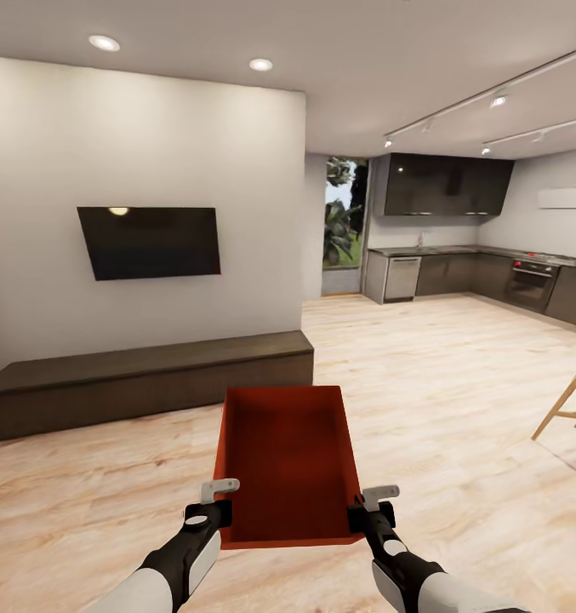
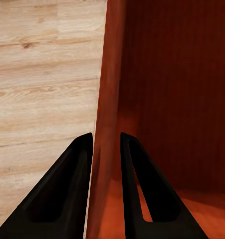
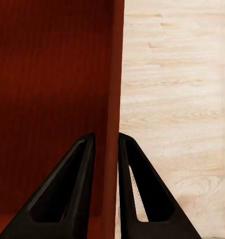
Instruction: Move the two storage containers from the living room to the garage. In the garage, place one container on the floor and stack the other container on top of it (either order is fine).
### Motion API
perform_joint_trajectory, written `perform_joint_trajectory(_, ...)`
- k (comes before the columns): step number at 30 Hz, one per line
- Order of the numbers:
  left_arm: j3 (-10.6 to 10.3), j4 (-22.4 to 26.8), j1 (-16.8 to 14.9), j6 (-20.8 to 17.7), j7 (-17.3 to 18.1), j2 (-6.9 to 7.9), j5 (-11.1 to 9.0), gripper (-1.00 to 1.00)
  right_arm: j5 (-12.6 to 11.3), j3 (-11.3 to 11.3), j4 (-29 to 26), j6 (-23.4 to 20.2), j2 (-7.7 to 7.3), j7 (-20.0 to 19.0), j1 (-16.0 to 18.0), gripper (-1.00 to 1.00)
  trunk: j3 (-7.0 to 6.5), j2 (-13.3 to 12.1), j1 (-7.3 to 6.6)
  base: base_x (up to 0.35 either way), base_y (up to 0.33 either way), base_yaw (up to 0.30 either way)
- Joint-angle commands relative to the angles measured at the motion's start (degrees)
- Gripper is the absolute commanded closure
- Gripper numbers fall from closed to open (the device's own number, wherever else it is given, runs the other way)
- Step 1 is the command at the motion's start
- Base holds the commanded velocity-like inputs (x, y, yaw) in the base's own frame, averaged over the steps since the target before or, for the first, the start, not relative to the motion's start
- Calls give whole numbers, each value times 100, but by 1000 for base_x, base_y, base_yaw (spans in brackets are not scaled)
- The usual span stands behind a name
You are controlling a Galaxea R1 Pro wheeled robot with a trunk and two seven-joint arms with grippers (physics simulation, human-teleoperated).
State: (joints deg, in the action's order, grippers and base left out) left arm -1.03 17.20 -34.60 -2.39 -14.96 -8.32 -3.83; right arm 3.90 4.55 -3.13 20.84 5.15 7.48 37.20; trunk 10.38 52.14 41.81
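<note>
I hold one orange-red open-top storage container (image 1: 288, 460) up in front of me over the pale wood-plank floor (image 1: 458, 383) of the living room. My left gripper (image 1: 218, 504) is shut on the container's left wall near its close end, one finger inside and one outside. My right gripper (image 1: 369, 507) is shut the same way on the right wall. The left wrist view has the wall (image 2: 108, 99) pinched between the black fingers (image 2: 77, 164). In the right wrist view the other wall (image 3: 114, 74) sits between the fingers (image 3: 80, 164). The second container and the garage are out of view.
A black wall TV (image 1: 149, 242) hangs over a long low dark-brown cabinet (image 1: 151, 375) ahead to the left. A kitchen with dark cabinets (image 1: 458, 272) lies at the back right. A wooden chair's legs (image 1: 568, 400) stand at the right edge.
</note>
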Motion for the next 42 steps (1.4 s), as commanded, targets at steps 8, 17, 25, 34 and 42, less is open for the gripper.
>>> perform_joint_trajectory(8, 77, 21, -2, -33, -103, 6, 67, 100, -82, -191, 7, 25, -4, 105, 7, 100, 8, 6, 1, 0, 0, -269)
perform_joint_trajectory(17, 84, 24, -2, -33, -103, 6, 67, 100, -74, -191, 6, 25, -5, 105, 7, 100, 8, 6, 1, 0, 0, -274)
perform_joint_trajectory(25, 85, 28, -2, -33, -103, 14, 67, 100, -74, -191, 6, 25, -5, 105, 7, 100, 8, 6, 1, 0, 0, -275)
perform_joint_trajectory(34, 77, 29, -2, -33, -103, 15, 67, 100, -74, -191, 6, 25, -5, 105, 7, 100, 8, 6, 1, 0, 0, -275)
perform_joint_trajectory(42, 77, 30, -2, -33, -103, 15, 67, 100, -79, -193, 6, 25, -14, 105, 7, 100, 8, 6, 1, 0, 0, -275)
